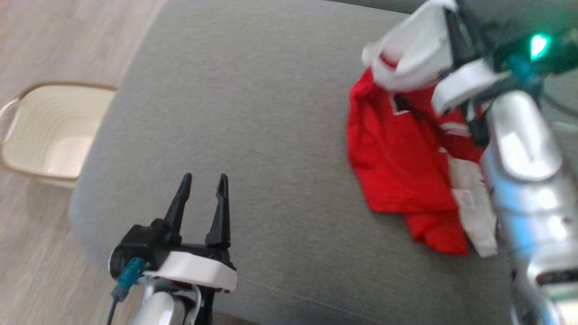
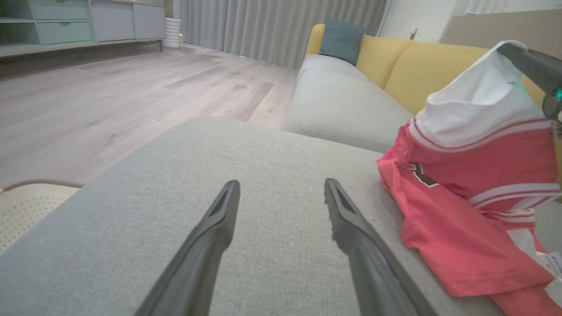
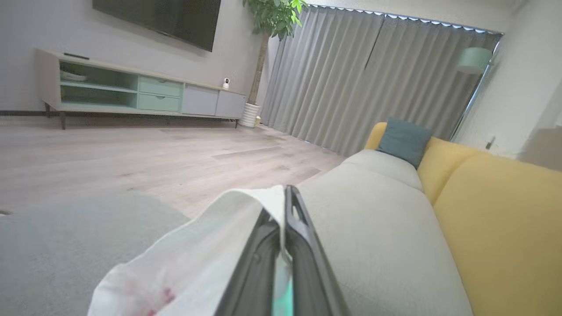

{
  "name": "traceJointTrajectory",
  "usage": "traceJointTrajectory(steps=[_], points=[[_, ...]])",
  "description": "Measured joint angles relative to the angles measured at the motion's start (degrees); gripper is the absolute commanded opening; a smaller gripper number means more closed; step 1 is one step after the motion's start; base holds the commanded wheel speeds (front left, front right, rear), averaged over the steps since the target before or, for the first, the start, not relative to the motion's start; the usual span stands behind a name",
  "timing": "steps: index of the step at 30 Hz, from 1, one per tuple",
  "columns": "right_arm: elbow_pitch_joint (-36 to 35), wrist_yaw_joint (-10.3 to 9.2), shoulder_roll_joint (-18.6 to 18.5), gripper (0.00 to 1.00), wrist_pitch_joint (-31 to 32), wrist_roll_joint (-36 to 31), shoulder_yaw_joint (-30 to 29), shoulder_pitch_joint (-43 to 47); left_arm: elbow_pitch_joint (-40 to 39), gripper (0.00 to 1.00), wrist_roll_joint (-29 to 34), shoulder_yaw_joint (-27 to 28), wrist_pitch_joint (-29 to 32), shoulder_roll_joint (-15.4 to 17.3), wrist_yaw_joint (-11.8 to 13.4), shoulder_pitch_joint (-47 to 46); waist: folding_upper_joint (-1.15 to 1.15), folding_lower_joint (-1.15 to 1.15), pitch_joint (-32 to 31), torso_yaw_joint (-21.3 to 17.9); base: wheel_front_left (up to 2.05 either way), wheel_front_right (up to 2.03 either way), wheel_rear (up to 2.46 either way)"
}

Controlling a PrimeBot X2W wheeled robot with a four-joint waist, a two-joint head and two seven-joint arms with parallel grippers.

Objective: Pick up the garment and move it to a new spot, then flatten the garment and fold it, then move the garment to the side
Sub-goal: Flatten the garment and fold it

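The garment (image 1: 399, 162) is a red shirt with white trim, crumpled on the right part of the grey cushion (image 1: 253, 113). Its white edge (image 1: 413, 49) is lifted off the cushion. My right gripper (image 3: 283, 206) is shut on that white fabric (image 3: 210, 245), pinched between its two dark fingers. In the left wrist view the garment (image 2: 465, 193) hangs from the white part at the right. My left gripper (image 1: 203, 185) stands open over bare cushion to the left of the garment, nothing between its fingers (image 2: 219, 219).
A cream basket (image 1: 49, 131) sits on the wooden floor left of the cushion. A yellow sofa (image 3: 496, 206) with a teal pillow (image 3: 401, 140) lies beyond. A low cabinet (image 3: 131, 94), a plant and grey curtains stand far off.
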Motion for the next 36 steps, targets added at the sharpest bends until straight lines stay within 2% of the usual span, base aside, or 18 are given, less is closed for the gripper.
traceJointTrajectory(steps=[4,6,10,11,12,13,18,25,31,36], points=[[7.35,0.00,-2.18,0.00,0.23,-2.05,1.78,-8.26,0.13,1.00,-1.04,-1.85,0.00,-0.05,0.58,-0.29,0.00,0.00,0.50,4.64,0.00,0.00,0.00],[12.91,0.00,-2.40,0.00,0.18,-2.92,4.02,-12.25,0.38,1.00,-1.58,-2.78,0.00,-0.05,0.96,-0.29,0.00,0.00,0.85,8.17,0.00,0.00,0.00],[21.38,0.00,-1.98,0.00,0.16,-2.87,8.04,-15.17,0.56,1.00,-2.12,-3.82,0.01,-0.10,1.00,-0.28,0.00,0.00,1.42,12.27,0.00,0.00,0.00],[23.42,0.00,-1.66,0.35,0.16,-2.87,8.72,-15.69,0.56,1.00,-2.13,-3.89,0.00,-0.10,0.99,-0.28,0.00,0.00,1.61,13.10,0.00,0.00,0.00],[25.17,0.00,-1.42,0.62,0.18,-2.85,9.36,-16.08,0.56,1.00,-2.24,-4.01,0.00,-0.10,1.00,-0.29,0.00,0.00,1.81,13.81,0.00,0.00,0.00],[26.74,0.00,-1.19,0.98,0.18,-2.72,9.85,-16.38,0.55,1.00,-2.52,-4.16,0.00,-0.10,1.00,-0.29,0.00,0.00,2.01,14.41,0.00,0.00,0.00],[31.08,0.00,-0.92,1.00,-0.37,-1.13,11.99,-17.34,0.51,1.00,-2.54,-4.39,0.00,-0.10,1.60,-0.28,0.00,0.00,2.77,14.78,0.00,0.00,0.00],[32.63,0.00,-0.67,1.00,-0.88,3.00,16.68,-17.15,0.30,1.00,-2.26,-2.82,0.00,-0.11,1.99,-0.21,0.00,0.00,1.99,9.88,0.00,0.00,0.00],[23.91,0.00,-1.67,1.00,-1.04,8.53,20.08,-14.00,-0.10,1.00,-1.34,-1.00,0.00,-0.11,1.96,-0.09,0.00,0.00,1.03,4.35,0.00,0.00,0.00],[14.79,0.00,-6.51,1.00,-1.12,14.91,21.84,-5.05,-0.55,1.00,-0.48,0.46,0.00,-0.12,1.58,0.06,0.00,0.00,0.30,-1.54,0.00,0.00,0.00]])
